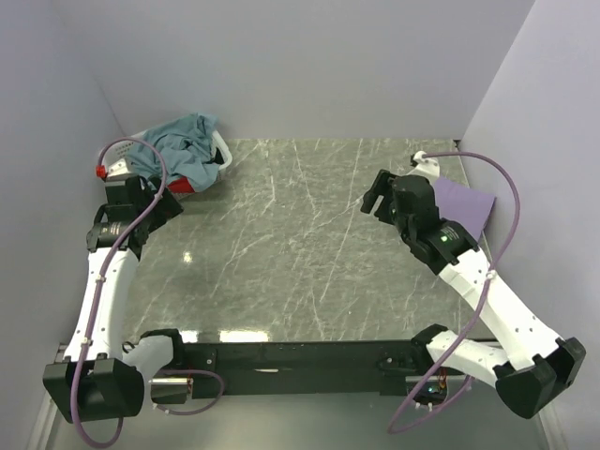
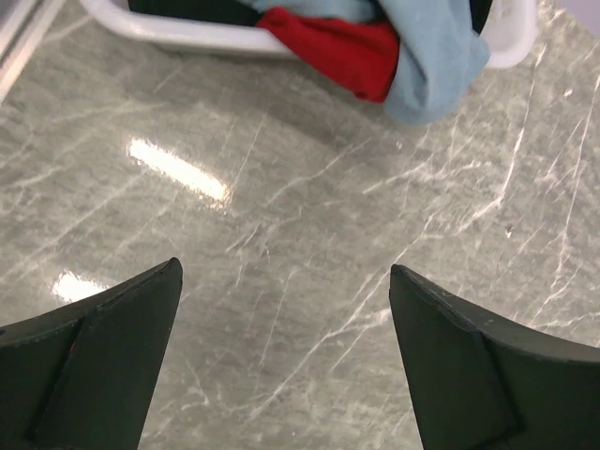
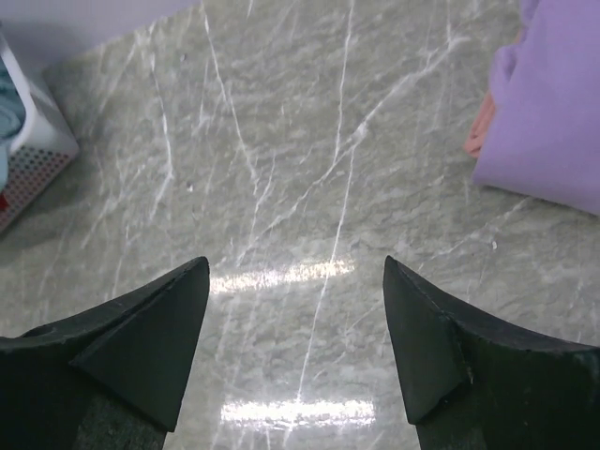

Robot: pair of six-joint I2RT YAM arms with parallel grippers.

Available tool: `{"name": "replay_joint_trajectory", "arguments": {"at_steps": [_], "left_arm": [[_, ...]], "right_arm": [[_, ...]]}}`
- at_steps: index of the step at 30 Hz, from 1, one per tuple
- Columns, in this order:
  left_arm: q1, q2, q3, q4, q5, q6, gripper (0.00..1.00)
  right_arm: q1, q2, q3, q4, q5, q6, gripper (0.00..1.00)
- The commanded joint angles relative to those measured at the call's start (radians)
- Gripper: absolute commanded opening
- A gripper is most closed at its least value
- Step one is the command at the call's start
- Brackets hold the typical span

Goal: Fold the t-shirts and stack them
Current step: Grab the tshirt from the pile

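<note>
The marble table is carrying everything. The teal-blue t-shirt is spilling over the white basket in the far left corner, with the red t-shirt hanging out beneath it. The lavender t-shirt is lying folded at the far right. The left gripper and the right gripper are hovering over bare marble, jaws spread, gripping nothing.

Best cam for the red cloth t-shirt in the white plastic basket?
Left wrist: the red cloth t-shirt hangs over the white plastic basket rim, close and unblocked. Top external shows only a small red sliver. Right wrist: just the basket corner.
</note>
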Motion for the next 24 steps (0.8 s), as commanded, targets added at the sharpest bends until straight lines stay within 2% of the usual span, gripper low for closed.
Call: {"name": "replay_joint_trajectory", "arguments": {"at_steps": [1, 6, 11, 16, 19, 20, 22, 24], "left_arm": [[-0.003, -0.015, 0.062, 0.053, -0.031, 0.037, 0.98], [-0.003, -0.015, 0.081, 0.117, 0.009, 0.089, 0.96], [-0.003, -0.032, 0.081, 0.185, 0.008, 0.089, 0.98], [-0.003, 0.004, 0.074, 0.326, 0.02, 0.084, 0.99], [0.014, 0.118, 0.156, 0.314, 0.021, 0.078, 0.99], [0.026, 0.202, 0.186, 0.295, 0.035, 0.064, 0.99], [0.071, 0.296, 0.295, 0.227, 0.104, 0.05, 0.99], [0.091, 0.433, 0.407, 0.19, 0.11, 0.04, 0.99]], "right_arm": [[-0.003, -0.06, -0.026, 0.052, 0.095, 0.023, 0.82], [-0.003, -0.097, -0.046, 0.089, 0.139, 0.004, 0.86], [-0.003, -0.085, -0.032, 0.127, 0.112, -0.042, 0.9], [-0.004, -0.054, 0.022, 0.126, 0.138, -0.036, 0.97], [-0.004, -0.057, 0.025, 0.141, 0.154, -0.032, 1.0], [-0.003, -0.06, 0.023, 0.145, 0.159, -0.033, 1.0], [-0.003, -0.069, 0.02, 0.152, 0.174, -0.033, 1.0], [-0.003, -0.08, 0.017, 0.146, 0.203, -0.032, 1.0]]}}
